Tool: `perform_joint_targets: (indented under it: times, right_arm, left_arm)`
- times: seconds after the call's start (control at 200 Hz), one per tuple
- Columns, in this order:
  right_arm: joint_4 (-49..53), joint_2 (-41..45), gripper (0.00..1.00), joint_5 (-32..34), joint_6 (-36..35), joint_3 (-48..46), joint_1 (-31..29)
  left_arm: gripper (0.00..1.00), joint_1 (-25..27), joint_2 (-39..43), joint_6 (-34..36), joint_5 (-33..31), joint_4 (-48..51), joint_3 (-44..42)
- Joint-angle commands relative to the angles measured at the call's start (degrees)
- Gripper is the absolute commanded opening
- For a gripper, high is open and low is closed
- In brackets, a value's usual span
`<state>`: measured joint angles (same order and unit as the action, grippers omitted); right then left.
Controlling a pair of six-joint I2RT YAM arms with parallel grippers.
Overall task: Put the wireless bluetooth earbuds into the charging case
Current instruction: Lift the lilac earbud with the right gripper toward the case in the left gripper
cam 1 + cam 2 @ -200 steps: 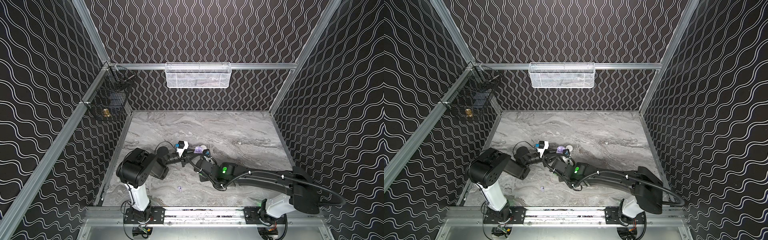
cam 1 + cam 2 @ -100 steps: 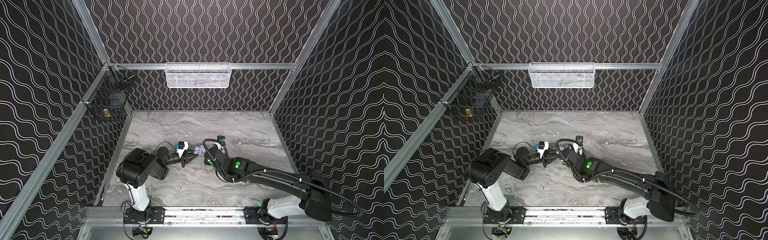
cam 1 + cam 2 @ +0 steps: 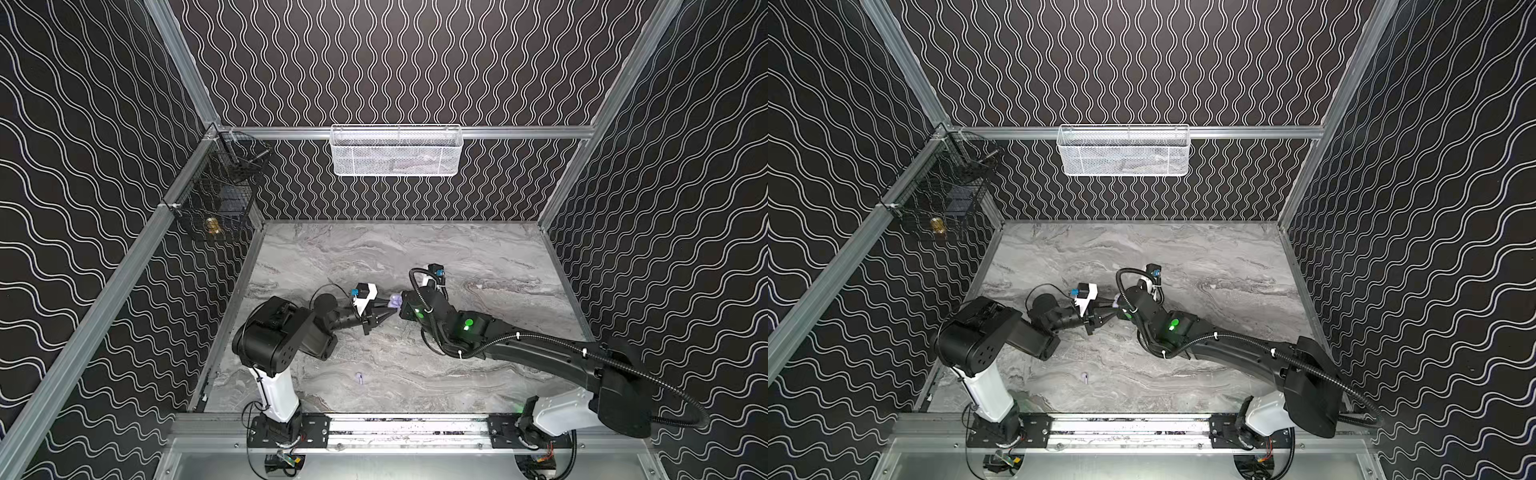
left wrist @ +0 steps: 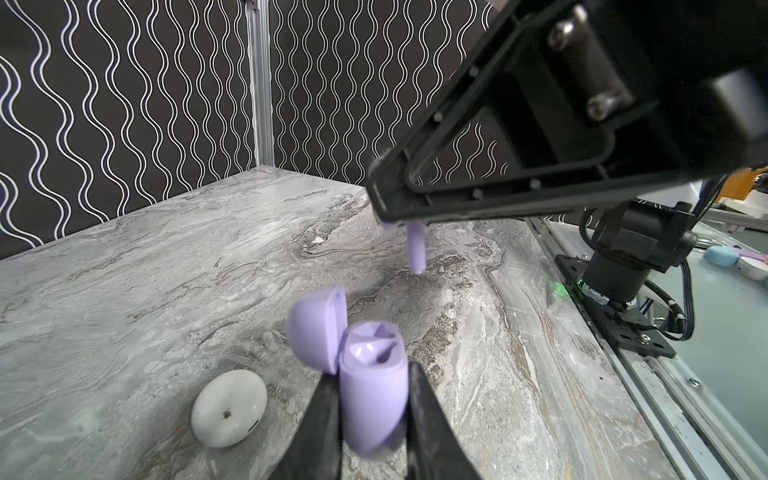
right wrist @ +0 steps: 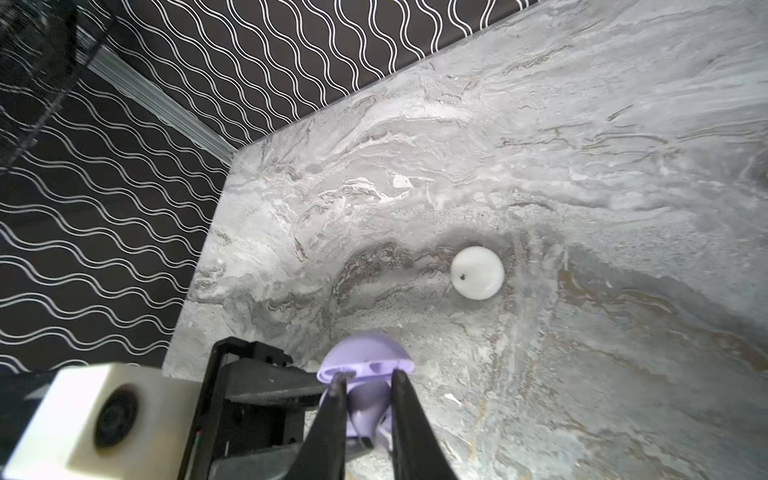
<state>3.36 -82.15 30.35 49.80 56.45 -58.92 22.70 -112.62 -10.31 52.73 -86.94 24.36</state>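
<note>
Open lavender plastic case (image 4: pixel 374 399) is clamped by left gripper (image 4: pixel 372 376), lavender stemmed earbud (image 4: pixel 417 249) by right gripper (image 5: pixel 369 376); next, stem should be aligned and lowered in.

No word, number, label or brand mark is showing legibly in any of the views. The white case (image 4: pixel 229 409) is carrying only a small dark speck that is not reading as a letter. The lavender case (image 4: pixel 374 390) is showing plain, unprinted faces.
</note>
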Motion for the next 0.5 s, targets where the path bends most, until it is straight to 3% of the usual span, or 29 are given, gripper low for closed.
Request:
perform_joint_targets:
  times: [0.0, 0.491]
  right_arm:
    - [-4.6, -0.2, 0.21, 0.6, 4.0, -1.8, -0.1]
    - [-14.0, -0.2, 0.21, 1.1, 7.5, -6.4, -0.1]
  left_arm:
    - [0.2, 0.0, 0.3, 0.6, -1.1, -1.9, 0.1]
    - [0.2, -0.1, 0.2, 0.4, -1.6, -1.9, 0.2]
